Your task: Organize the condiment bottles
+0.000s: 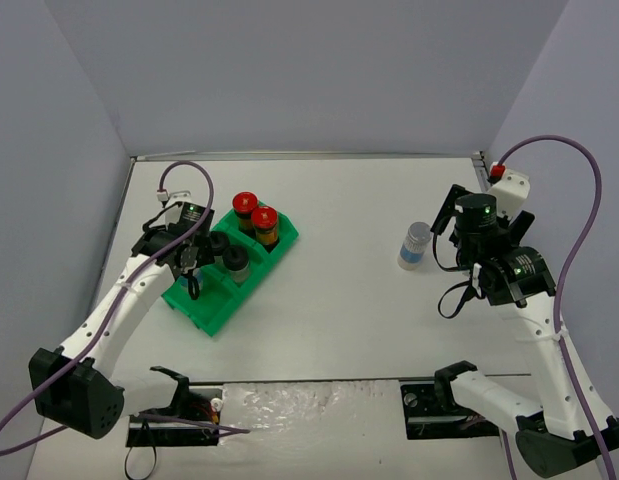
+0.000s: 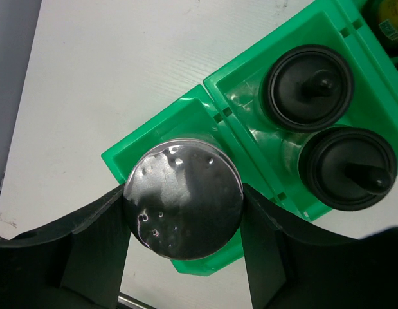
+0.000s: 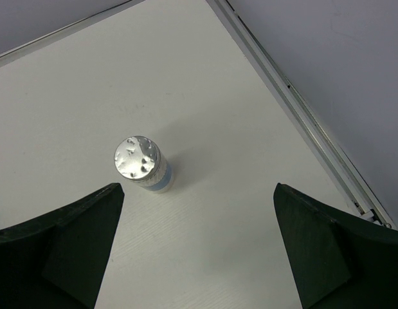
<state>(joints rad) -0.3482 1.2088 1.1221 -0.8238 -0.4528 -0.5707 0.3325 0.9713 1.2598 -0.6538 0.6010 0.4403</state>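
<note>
My left gripper (image 1: 192, 264) is shut on a silver-capped jar (image 2: 184, 198), held over the end compartment of the green tray (image 2: 121, 158); I cannot tell whether the jar rests on its floor. Two black-capped jars (image 2: 308, 87) (image 2: 348, 168) stand in the middle compartment, also in the top view (image 1: 218, 243) (image 1: 236, 262). Two red-capped jars (image 1: 245, 206) (image 1: 264, 222) stand in the far compartment. A second silver-capped jar with a blue label (image 1: 414, 245) stands alone on the table at the right. My right gripper (image 1: 451, 228) is open just right of it; it lies ahead and left of the jaws in the right wrist view (image 3: 142, 164).
The green tray (image 1: 214, 312) lies diagonally at the table's left. A metal rail (image 3: 301, 109) runs along the right table edge under the grey wall. Arm mounts and cables (image 1: 189, 415) sit at the near edge.
</note>
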